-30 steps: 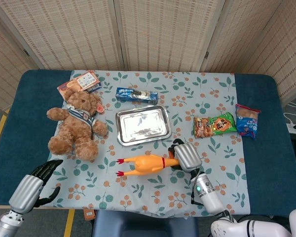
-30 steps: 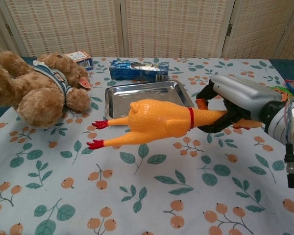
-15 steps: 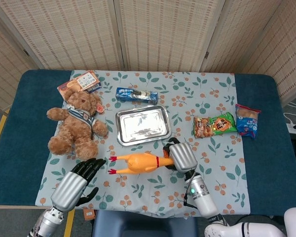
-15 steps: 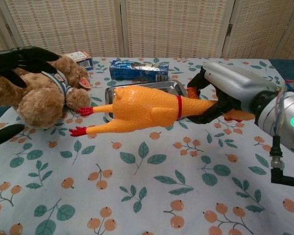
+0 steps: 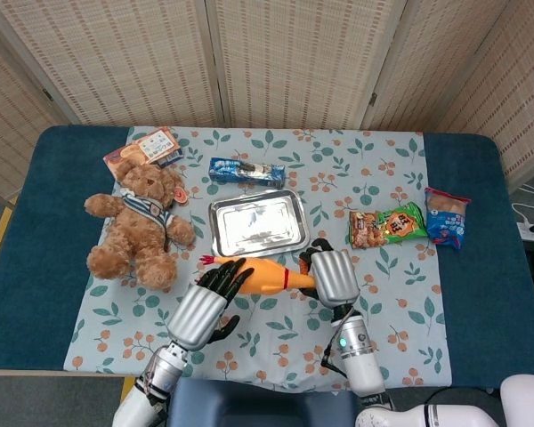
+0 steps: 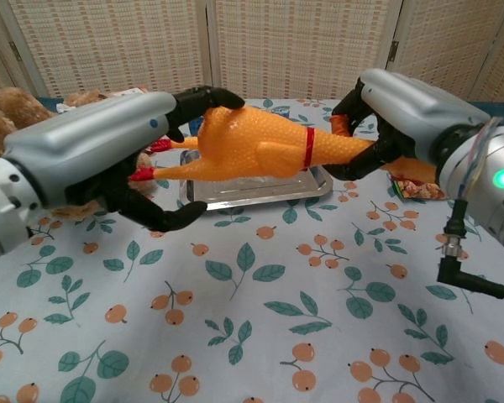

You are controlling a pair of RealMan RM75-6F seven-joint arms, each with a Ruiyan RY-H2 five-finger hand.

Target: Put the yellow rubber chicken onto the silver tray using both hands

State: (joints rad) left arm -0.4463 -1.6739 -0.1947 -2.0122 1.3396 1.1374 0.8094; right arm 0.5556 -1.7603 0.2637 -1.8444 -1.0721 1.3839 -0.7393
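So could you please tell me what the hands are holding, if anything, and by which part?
The right hand grips the yellow rubber chicken at its neck end. The left hand cups its leg end; a firm grip cannot be told.

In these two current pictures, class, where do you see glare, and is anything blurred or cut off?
Head view: the silver tray shines with bright reflections; all looks sharp. Chest view: the left hand and right hand loom large, cropped at the edges; the yellow rubber chicken stays sharp.
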